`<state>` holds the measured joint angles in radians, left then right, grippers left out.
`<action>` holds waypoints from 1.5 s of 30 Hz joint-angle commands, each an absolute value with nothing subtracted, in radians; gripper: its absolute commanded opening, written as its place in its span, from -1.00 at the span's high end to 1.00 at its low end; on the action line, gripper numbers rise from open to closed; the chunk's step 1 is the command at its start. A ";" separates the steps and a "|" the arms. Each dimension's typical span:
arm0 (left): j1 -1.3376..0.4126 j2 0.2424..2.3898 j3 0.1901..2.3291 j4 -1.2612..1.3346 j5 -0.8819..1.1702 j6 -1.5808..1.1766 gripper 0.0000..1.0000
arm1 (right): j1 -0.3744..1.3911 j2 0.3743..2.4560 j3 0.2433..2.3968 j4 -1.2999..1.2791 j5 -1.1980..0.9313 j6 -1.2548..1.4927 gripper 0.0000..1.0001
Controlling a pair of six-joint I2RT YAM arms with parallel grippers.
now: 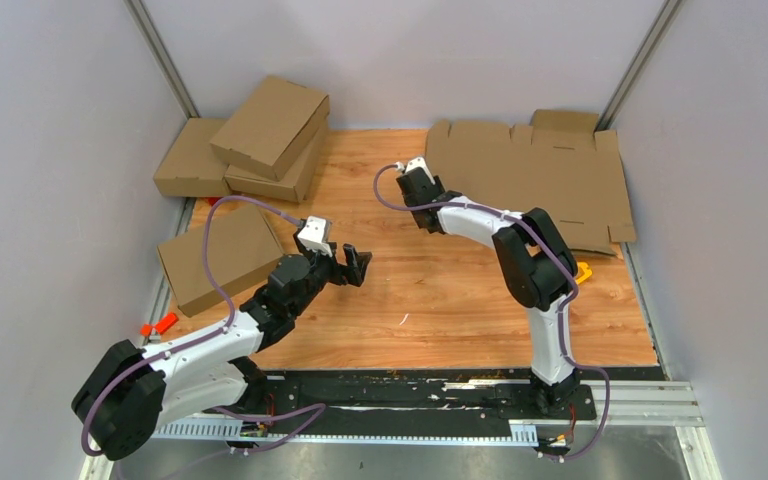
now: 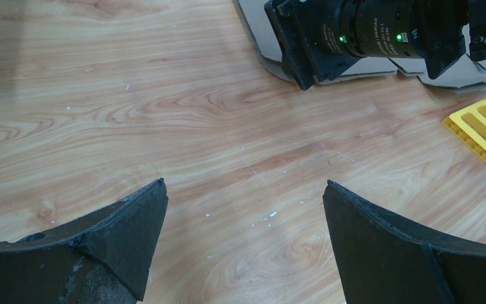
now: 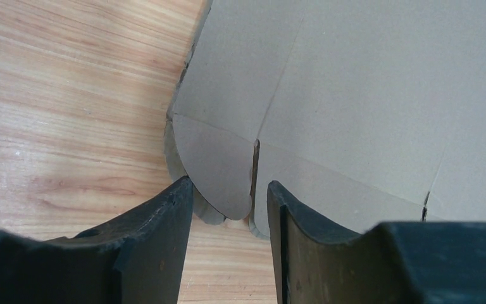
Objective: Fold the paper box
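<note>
Flat paper box point(image 1: 540, 175) lies long axis left-right (far-right counter point(image 1: 440, 310)). The right end effector point(image 1: 416, 172) is narrowed astride its left edge, grip unclear; the left end effector point(image 1: 350, 262) is wide.

White-and-black arms point(image 1: 198, 347), purple cables point(image 1: 206, 252)

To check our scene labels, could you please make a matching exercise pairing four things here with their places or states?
Things: 1 paper box; 2 stacked cardboard boxes; 3 yellow plastic piece; 4 left gripper.
Descriptions: A open over bare wood; B far-left corner; C lying flat, far right; D beside the right arm.
Pairs: 1-C; 2-B; 3-D; 4-A.
</note>
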<state>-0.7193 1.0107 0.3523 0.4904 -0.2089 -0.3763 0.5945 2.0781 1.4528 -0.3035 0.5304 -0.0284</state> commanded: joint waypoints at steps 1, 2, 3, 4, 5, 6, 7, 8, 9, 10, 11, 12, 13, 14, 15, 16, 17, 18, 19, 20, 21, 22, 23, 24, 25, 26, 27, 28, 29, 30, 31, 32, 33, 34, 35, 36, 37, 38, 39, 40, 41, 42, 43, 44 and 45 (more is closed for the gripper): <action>-0.719 0.993 0.356 0.508 -0.219 -0.357 -1.00 | 0.588 2.057 1.474 -0.279 0.614 -0.061 0.10; -0.719 0.995 0.356 0.507 -0.219 -0.356 -1.00 | 0.590 2.067 1.483 -0.279 0.617 -0.069 0.12; -0.718 0.997 0.357 0.507 -0.221 -0.356 -1.00 | 0.593 2.077 1.497 -0.284 0.622 -0.075 0.13; -0.719 0.997 0.357 0.508 -0.221 -0.356 -1.00 | 0.594 2.089 1.514 -0.293 0.622 -0.081 0.16; -0.718 0.999 0.356 0.507 -0.220 -0.355 -1.00 | 0.595 2.102 1.526 -0.300 0.622 -0.088 0.18; -0.719 1.001 0.356 0.508 -0.219 -0.356 -1.00 | 0.595 2.111 1.537 -0.306 0.621 -0.093 0.19; -0.720 1.002 0.357 0.508 -0.218 -0.355 -1.00 | 0.597 2.118 1.538 -0.302 0.620 -0.100 0.19; -0.719 1.004 0.357 0.509 -0.218 -0.357 -1.00 | 0.600 2.120 1.536 -0.294 0.612 -0.108 0.23; -0.719 1.007 0.357 0.508 -0.216 -0.357 -1.00 | 0.602 2.121 1.534 -0.288 0.607 -0.113 0.28; -0.720 1.009 0.359 0.509 -0.213 -0.359 -1.00 | 0.603 2.123 1.534 -0.287 0.603 -0.119 0.33; -0.720 1.011 0.360 0.509 -0.206 -0.359 -1.00 | 0.607 2.123 1.534 -0.288 0.596 -0.127 0.44; -0.720 1.010 0.361 0.511 -0.197 -0.358 -1.00 | 0.609 2.123 1.535 -0.289 0.596 -0.133 0.51; -0.719 1.010 0.361 0.513 -0.192 -0.359 -1.00 | 0.613 2.121 1.535 -0.290 0.597 -0.138 0.62; -0.719 1.010 0.361 0.514 -0.191 -0.359 -1.00 | 0.616 2.118 1.534 -0.290 0.592 -0.146 0.72; -0.719 1.011 0.360 0.514 -0.193 -0.360 -1.00 | 0.619 2.114 1.530 -0.289 0.583 -0.156 0.75; -0.719 1.011 0.360 0.513 -0.194 -0.360 -1.00 | 0.622 2.107 1.523 -0.281 0.581 -0.166 0.81; -0.719 1.012 0.360 0.514 -0.195 -0.360 -1.00 | 0.626 2.102 1.516 -0.275 0.585 -0.171 0.84; -0.719 1.014 0.360 0.514 -0.196 -0.362 -1.00 | 0.626 2.097 1.511 -0.271 0.586 -0.177 0.90; -0.719 1.014 0.361 0.511 -0.196 -0.361 -1.00 | 0.626 2.094 1.507 -0.267 0.587 -0.180 0.98; -0.719 1.016 0.362 0.512 -0.196 -0.362 -1.00 | 0.627 2.093 1.506 -0.267 0.593 -0.185 1.00; -0.718 1.016 0.362 0.512 -0.196 -0.362 -1.00 | 0.627 2.089 1.504 -0.270 0.600 -0.185 1.00; -0.719 1.017 0.363 0.512 -0.196 -0.363 -1.00 | 0.630 2.082 1.501 -0.269 0.610 -0.187 1.00; -0.719 1.018 0.362 0.512 -0.196 -0.362 -1.00 | 0.634 2.067 1.492 -0.270 0.616 -0.186 1.00; -0.719 1.017 0.362 0.511 -0.197 -0.363 -1.00 | 0.637 2.046 1.481 -0.269 0.617 -0.186 1.00; -0.719 1.019 0.363 0.512 -0.198 -0.363 -1.00 | 0.641 2.019 1.466 -0.263 0.621 -0.187 1.00; -0.720 1.018 0.363 0.511 -0.196 -0.364 -1.00 | 0.646 1.988 1.446 -0.253 0.627 -0.188 1.00; -0.719 1.018 0.365 0.510 -0.196 -0.365 -1.00 | 0.648 1.953 1.419 -0.238 0.632 -0.188 1.00; -0.719 1.016 0.366 0.507 -0.194 -0.365 -1.00 | 0.651 1.918 1.390 -0.222 0.642 -0.188 1.00; -0.719 1.015 0.367 0.505 -0.193 -0.366 -1.00 | 0.654 1.883 1.365 -0.209 0.654 -0.187 1.00; -0.720 1.015 0.367 0.505 -0.193 -0.367 -1.00 | 0.656 1.849 1.341 -0.200 0.664 -0.187 1.00; -0.719 1.015 0.366 0.505 -0.196 -0.368 -1.00 | 0.658 1.815 1.326 -0.203 0.678 -0.182 1.00; -0.719 1.015 0.365 0.507 -0.196 -0.369 -1.00 | 0.658 1.784 1.315 -0.220 0.725 -0.168 1.00; -0.719 1.017 0.365 0.508 -0.196 -0.370 -1.00 | 0.659 1.759 1.311 -0.244 0.801 -0.145 1.00; -0.719 1.020 0.365 0.509 -0.194 -0.371 -1.00 | 0.658 1.738 1.313 -0.277 0.872 -0.123 1.00; -0.720 1.023 0.365 0.511 -0.192 -0.372 -1.00 | 0.659 1.709 1.312 -0.298 0.940 -0.113 1.00; -0.720 1.025 0.366 0.512 -0.189 -0.373 -1.00 | 0.658 1.688 1.312 -0.317 0.991 -0.113 1.00; -0.718 1.028 0.367 0.514 -0.187 -0.375 -1.00 | 0.658 1.662 1.313 -0.339 1.022 -0.115 1.00; -0.719 1.030 0.367 0.515 -0.184 -0.376 -1.00 | 0.659 1.636 1.318 -0.361 1.039 -0.108 1.00; -0.719 1.033 0.367 0.516 -0.184 -0.376 -1.00 | 0.659 1.607 1.324 -0.383 1.039 -0.099 1.00; -0.719 1.036 0.367 0.517 -0.183 -0.378 -1.00 | 0.659 1.576 1.331 -0.403 1.030 -0.089 1.00; -0.719 1.036 0.368 0.517 -0.181 -0.378 -1.00 | 0.660 1.547 1.342 -0.422 1.012 -0.081 1.00; -0.719 1.037 0.368 0.516 -0.180 -0.378 -1.00 | 0.665 1.514 1.356 -0.444 0.993 -0.077 1.00; -0.719 1.038 0.369 0.516 -0.181 -0.378 -1.00 | 0.678 1.485 1.371 -0.455 0.969 -0.087 1.00; -0.719 1.036 0.370 0.515 -0.180 -0.379 -1.00 | 0.704 1.450 1.376 -0.451 0.939 -0.118 1.00; -0.718 1.037 0.370 0.513 -0.180 -0.381 -1.00 | 0.732 1.413 1.369 -0.420 0.909 -0.182 1.00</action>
<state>-0.7193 1.0359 0.3523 0.4904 -0.1883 -0.3771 0.6613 1.5490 1.3155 -0.4019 0.9367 -0.1089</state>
